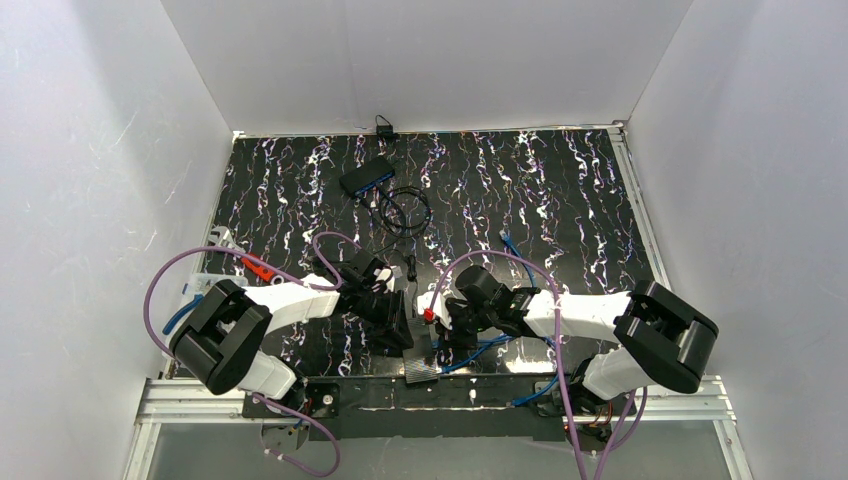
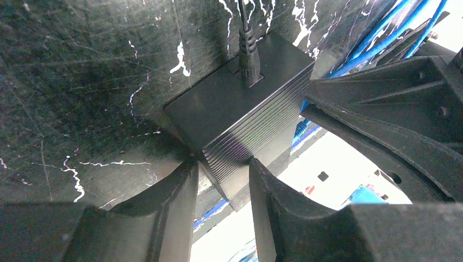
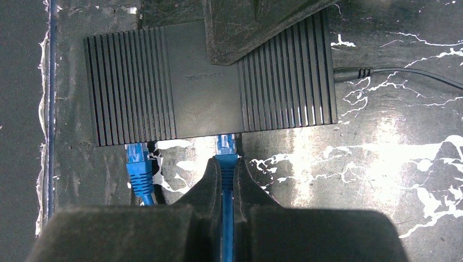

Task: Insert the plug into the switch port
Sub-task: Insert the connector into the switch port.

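Observation:
The black ribbed switch (image 3: 202,103) lies near the table's front edge. My left gripper (image 2: 224,169) is shut on it, its two fingers (image 2: 174,191) pressed against opposite faces of the switch (image 2: 235,120); one finger covers part of its top in the right wrist view. My right gripper (image 3: 226,161) is shut on the boot of a blue plug (image 3: 226,144). The plug's clear tip meets the port row on the switch's near edge. How deep it sits is hidden. In the top view both grippers, left (image 1: 393,318) and right (image 1: 437,322), meet at the front centre.
A second blue plug (image 3: 136,161) sits in a port further left. A black power lead (image 3: 355,72) enters the switch's end. At the back lie another black switch (image 1: 365,177) and coiled black cable (image 1: 405,210). An orange-handled tool (image 1: 258,268) lies at the left.

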